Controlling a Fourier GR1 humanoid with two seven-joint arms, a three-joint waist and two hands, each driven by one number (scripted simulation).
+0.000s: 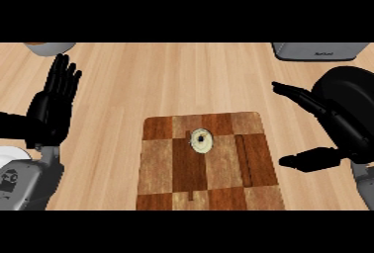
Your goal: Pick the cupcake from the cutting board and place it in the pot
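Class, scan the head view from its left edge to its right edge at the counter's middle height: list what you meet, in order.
Left robot hand → cutting board → cupcake → right robot hand.

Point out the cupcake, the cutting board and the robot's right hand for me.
cupcake (201, 141), head view, on its pale top.
cutting board (175, 168), head view, on a bare dark square left of centre.
right hand (343, 118), head view, on the back of the hand.
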